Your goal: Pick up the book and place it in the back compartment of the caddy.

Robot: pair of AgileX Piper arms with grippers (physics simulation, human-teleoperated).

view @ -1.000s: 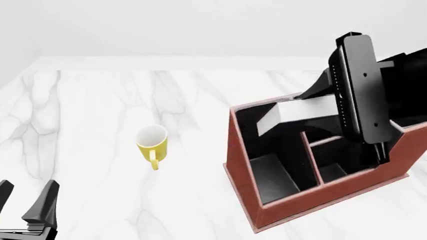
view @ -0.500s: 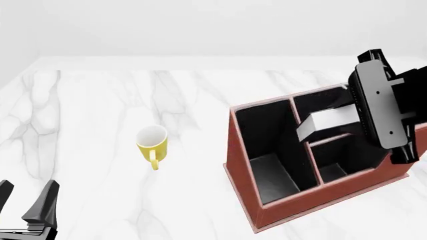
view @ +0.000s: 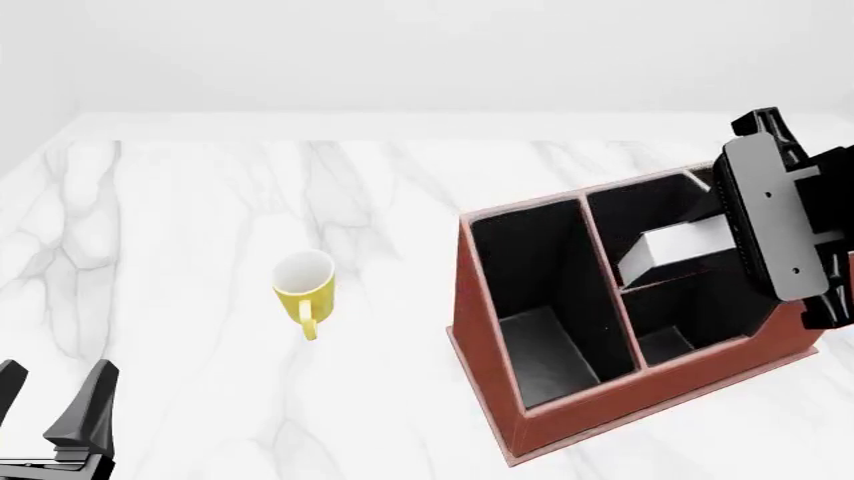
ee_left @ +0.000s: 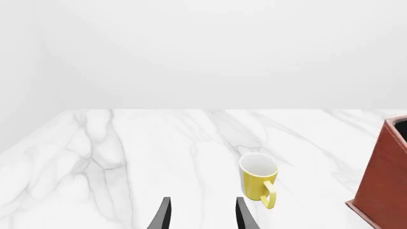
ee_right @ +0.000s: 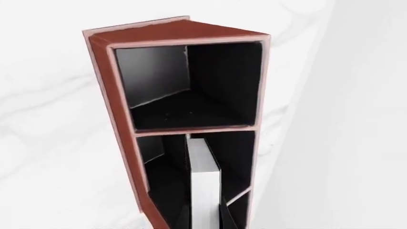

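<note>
The caddy point(view: 507, 400) is a large reddish-brown box with black divided compartments, standing at the right of the table. The book point(view: 678, 250) shows its white page edges and hangs tilted inside the caddy's back right compartment. My right gripper point(view: 731, 243) is shut on it from the right. The right wrist view shows the book point(ee_right: 205, 186) between the two dark fingertips of that gripper point(ee_right: 207, 217), down in the narrow compartment beside the divider. At the table's near left corner my left gripper point(view: 54, 415) is open and holds nothing; its fingers point(ee_left: 163, 217) show in the left wrist view.
A yellow mug point(view: 304, 288) stands upright on the white marble table point(view: 200, 220), left of the caddy; it also appears as the mug point(ee_left: 259, 181) in the left wrist view. The caddy's tall left compartment point(view: 534, 290) is open at the top.
My right arm has carried the book rightward and down, from above the caddy's left compartment into the back right one. The left arm and the mug have stayed still.
</note>
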